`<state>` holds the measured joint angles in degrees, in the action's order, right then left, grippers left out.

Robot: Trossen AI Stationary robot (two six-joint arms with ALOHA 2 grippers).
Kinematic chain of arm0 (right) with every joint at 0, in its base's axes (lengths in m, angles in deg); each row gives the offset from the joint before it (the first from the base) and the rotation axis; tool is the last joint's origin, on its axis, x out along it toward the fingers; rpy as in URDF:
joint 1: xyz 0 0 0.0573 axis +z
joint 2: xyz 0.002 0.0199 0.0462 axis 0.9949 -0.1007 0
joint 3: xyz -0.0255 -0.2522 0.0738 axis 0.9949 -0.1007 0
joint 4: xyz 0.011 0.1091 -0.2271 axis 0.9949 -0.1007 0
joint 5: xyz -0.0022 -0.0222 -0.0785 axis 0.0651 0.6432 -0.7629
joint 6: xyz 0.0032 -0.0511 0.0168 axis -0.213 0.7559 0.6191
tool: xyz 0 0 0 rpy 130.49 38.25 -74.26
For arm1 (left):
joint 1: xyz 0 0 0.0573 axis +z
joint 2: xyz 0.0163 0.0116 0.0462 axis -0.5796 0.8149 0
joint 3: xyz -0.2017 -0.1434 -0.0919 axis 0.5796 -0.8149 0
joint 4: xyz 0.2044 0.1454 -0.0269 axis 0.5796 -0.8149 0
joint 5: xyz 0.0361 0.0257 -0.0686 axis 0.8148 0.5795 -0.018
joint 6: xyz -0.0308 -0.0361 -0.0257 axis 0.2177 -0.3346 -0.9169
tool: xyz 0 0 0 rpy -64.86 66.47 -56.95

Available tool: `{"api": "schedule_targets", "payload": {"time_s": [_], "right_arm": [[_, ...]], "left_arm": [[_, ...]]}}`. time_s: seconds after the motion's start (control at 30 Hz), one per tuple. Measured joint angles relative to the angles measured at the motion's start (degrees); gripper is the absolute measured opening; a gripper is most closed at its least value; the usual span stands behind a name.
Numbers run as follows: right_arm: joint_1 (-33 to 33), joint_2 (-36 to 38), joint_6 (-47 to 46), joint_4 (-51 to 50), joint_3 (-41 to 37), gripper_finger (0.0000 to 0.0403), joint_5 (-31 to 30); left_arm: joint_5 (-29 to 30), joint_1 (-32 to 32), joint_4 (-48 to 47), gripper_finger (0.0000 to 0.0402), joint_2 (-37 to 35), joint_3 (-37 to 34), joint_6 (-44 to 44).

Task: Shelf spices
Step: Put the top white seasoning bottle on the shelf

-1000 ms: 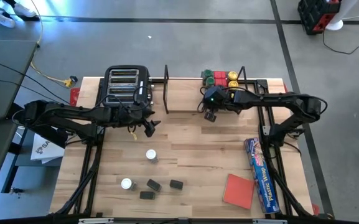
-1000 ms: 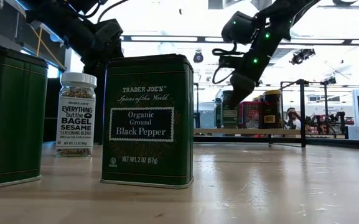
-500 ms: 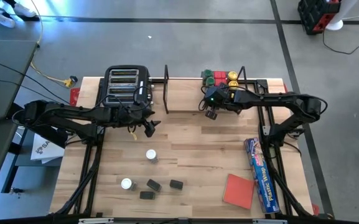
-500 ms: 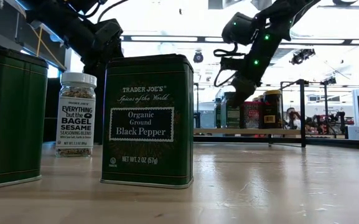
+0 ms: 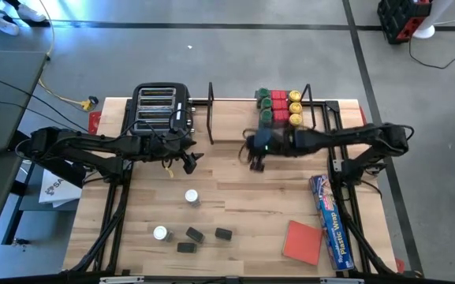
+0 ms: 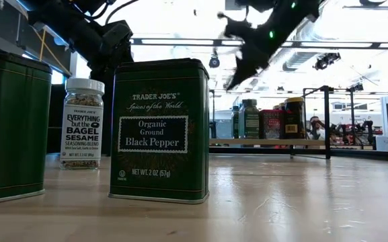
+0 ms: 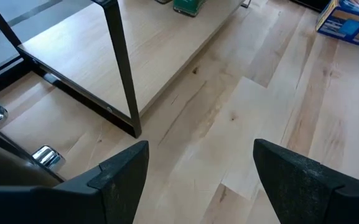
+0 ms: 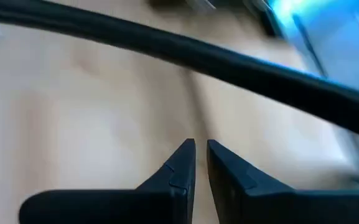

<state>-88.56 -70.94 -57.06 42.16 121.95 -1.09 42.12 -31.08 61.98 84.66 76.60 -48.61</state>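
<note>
The shelf (image 5: 235, 120) is a black wire rack with a light wooden board, standing at the table's far edge. Several jars with green, red and yellow tops (image 5: 280, 106) stand at its right end, also in the low view (image 6: 267, 123). Two white-topped jars (image 5: 192, 197) and three small black tins (image 5: 195, 234) stand on the table near its near edge. The low view shows them as green tins (image 6: 159, 131) and a sesame jar (image 6: 83, 124). My right gripper (image 5: 255, 163) hangs shut and empty in front of the shelf (image 8: 201, 149). My left gripper (image 5: 191, 163) hovers open by the toaster (image 7: 201, 146).
A black slotted toaster (image 5: 160, 110) stands left of the shelf. A long blue plastic-wrap box (image 5: 330, 221) and a flat red pad (image 5: 302, 241) lie near the right near corner. The shelf's left upright loop (image 7: 120, 56) stands just ahead of my left gripper. Bare wood lies mid-table.
My right gripper has drawn back from the jars on the shelf, moving toward the table's near edge and leftward, and it has risen. A green-topped jar that it stood in front of now shows on the shelf board.
</note>
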Motion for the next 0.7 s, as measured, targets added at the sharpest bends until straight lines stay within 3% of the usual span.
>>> {"api": "schedule_targets", "payload": {"time_s": [0.17,0.3,0.53,0.7], "right_arm": [[6.9,-2.4,-4.7,18.7,-4.4,0.0034,13.0],[11.6,-7.7,-5.8,30.1,-4.0,0.0043,17.5],[14.7,-20.5,-2.7,32.7,7.1,0.0120,17.2],[12.6,-28.0,-1.0,30.2,17.8,0.0201,18.3]], "left_arm": [[0.1,-0.4,-0.9,0.0284,0.0,0.0,0.1],[0.3,-1.9,-2.0,0.0284,0.0,0.0,-0.3],[3.5,-6.1,-5.7,0.0284,-0.6,0.0,-4.3],[10.9,-9.2,-14.8,0.0284,-4.7,0.0,-11.0]]}}
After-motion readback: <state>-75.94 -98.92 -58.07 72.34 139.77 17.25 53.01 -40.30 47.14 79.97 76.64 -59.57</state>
